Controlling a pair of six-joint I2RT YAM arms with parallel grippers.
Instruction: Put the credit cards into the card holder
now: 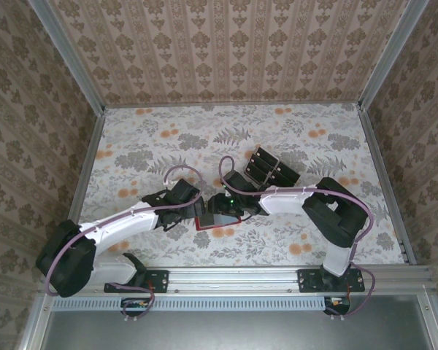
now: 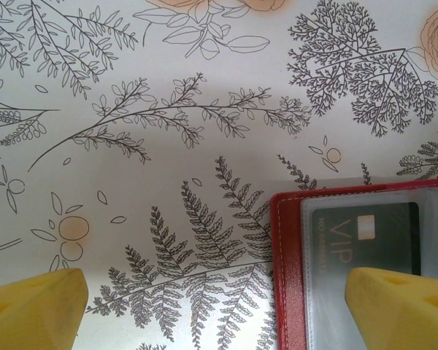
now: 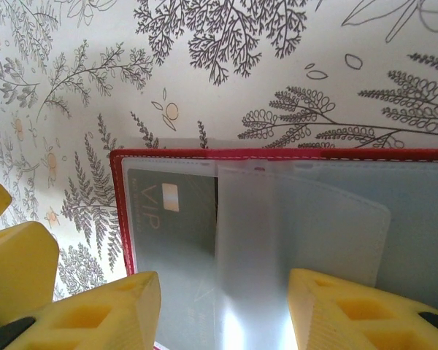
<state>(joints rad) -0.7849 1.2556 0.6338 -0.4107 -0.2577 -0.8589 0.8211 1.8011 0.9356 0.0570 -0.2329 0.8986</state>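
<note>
Ok, left gripper (image 2: 217,313) is spread wide; one fingertip (image 2: 401,306) sits over the open red card holder (image 2: 285,292), the other over bare floral tablecloth (image 2: 168,146). Right gripper (image 3: 226,313) is half spread, its fingers straddling the holder's clear sleeves (image 3: 306,219) and clamping nothing. The VIP card (image 3: 168,211) is sleeved just ahead of one finger. The black credit cards (image 1: 266,162) are in the slotted tray (image 1: 290,177), beyond the right fingers.

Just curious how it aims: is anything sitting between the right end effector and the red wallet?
Nothing visible does. The right end effector hangs directly over the open card holder, its fingers straddling a clear sleeve, beside the pocket holding a VIP card.
</note>
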